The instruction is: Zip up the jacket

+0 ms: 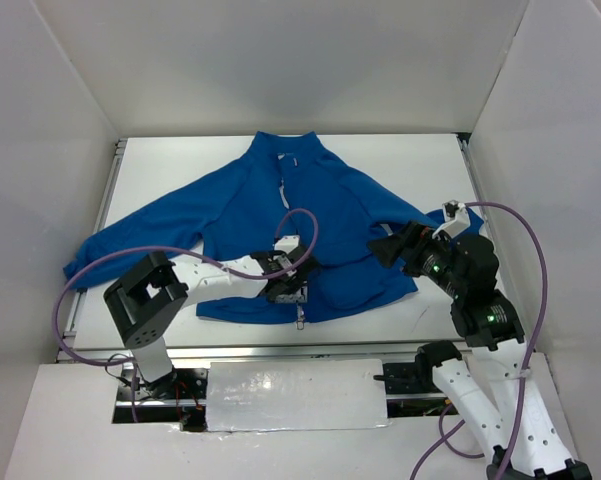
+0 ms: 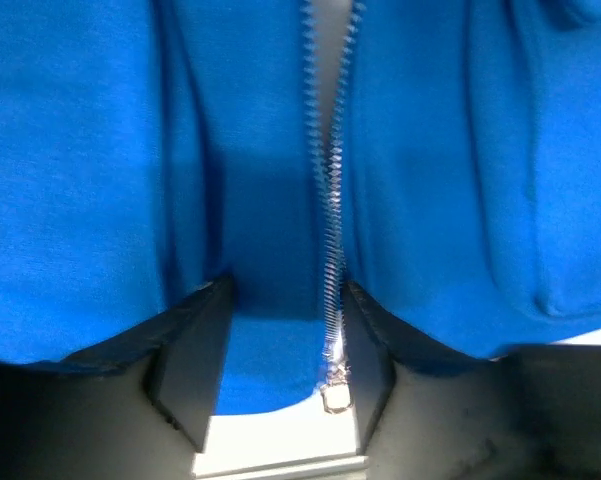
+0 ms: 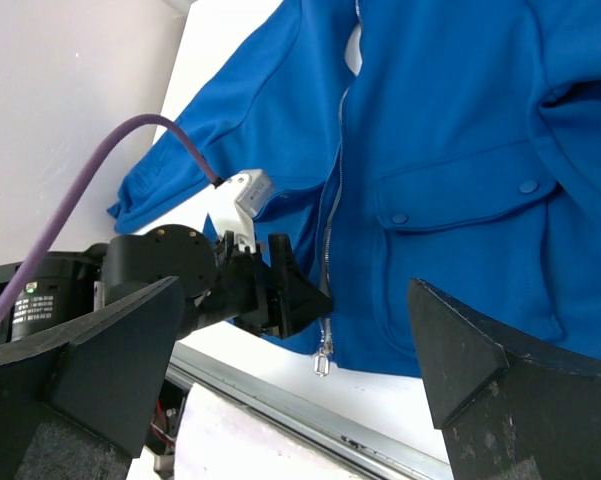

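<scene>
**Top view:** the jacket (image 1: pixel 240 205) lies flat on the table (image 1: pixel 400 160), collar at 12 o'clock, hem at 6. The left gripper (image 1: pixel 288 285) sits at the hem. The right gripper (image 1: pixel 385 248) hovers over its edge at 3 o'clock.

**Left wrist:** jaws apart, straddling the zipper (image 2: pixel 330 190), its slider (image 2: pixel 333 385) at the hem.

**Right wrist:** jaws spread wide, holding nothing.

One jacket (image 1: pixel 250 200), one zipper (image 2: pixel 332 200), one left hand (image 1: pixel 288 283), one right hand (image 1: pixel 385 247) and two purple cables (image 3: pixel 145 120) (image 1: pixel 527 380)
</scene>
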`<state>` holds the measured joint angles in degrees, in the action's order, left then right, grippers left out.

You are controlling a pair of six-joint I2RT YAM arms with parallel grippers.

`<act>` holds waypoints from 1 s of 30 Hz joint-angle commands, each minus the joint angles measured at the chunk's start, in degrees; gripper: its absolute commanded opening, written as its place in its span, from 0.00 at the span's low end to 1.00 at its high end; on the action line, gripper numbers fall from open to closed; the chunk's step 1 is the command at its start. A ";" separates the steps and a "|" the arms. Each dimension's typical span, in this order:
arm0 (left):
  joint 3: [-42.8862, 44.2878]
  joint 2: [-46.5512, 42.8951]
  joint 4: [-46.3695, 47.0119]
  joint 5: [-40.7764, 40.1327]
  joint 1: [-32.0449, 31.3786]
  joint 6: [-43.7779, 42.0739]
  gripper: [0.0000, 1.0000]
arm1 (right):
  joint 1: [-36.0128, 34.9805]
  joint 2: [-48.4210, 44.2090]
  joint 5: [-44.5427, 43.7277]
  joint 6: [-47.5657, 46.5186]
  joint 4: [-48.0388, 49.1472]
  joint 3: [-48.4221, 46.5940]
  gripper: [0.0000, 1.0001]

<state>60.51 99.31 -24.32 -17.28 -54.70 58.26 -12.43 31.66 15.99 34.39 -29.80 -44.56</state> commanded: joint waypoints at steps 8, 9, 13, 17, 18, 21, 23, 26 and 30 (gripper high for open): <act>0.05 -2.79 -2.23 -4.16 -0.32 2.12 0.23 | -1.90 0.86 -1.31 -2.05 0.71 -0.80 1.00; -0.39 -4.54 -1.88 -4.08 -0.24 1.60 0.17 | -1.99 1.47 -0.96 -2.05 0.97 -0.80 1.00; -2.15 -9.65 1.81 -2.94 -0.23 -1.04 0.00 | -2.43 3.93 4.03 -2.57 5.00 0.87 1.00; -4.96 -16.76 6.55 -0.57 -0.23 -4.19 0.00 | -5.58 8.76 12.74 -0.74 13.96 5.08 1.00; -6.10 -20.00 7.52 -0.22 -0.23 -4.55 0.00 | -7.25 9.99 12.58 -0.21 15.90 5.96 0.99; -7.85 -25.37 10.33 1.53 -0.15 -7.01 0.00 | -13.75 16.13 12.22 2.68 25.12 9.39 0.99; -9.52 -28.36 13.41 3.29 -0.15 -9.38 0.00 | -16.13 23.25 12.92 4.71 31.80 9.49 0.99; -11.46 -30.13 16.14 6.55 -0.15 -12.54 0.00 | -17.45 32.02 13.02 9.45 38.75 8.43 0.96; -13.40 -31.36 16.05 8.66 -0.15 -14.05 0.00 | -20.79 40.04 10.56 14.03 42.10 4.06 0.94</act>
<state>48.40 69.38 -11.81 -12.82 -54.61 47.55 -30.63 68.27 27.33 43.79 2.94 -35.92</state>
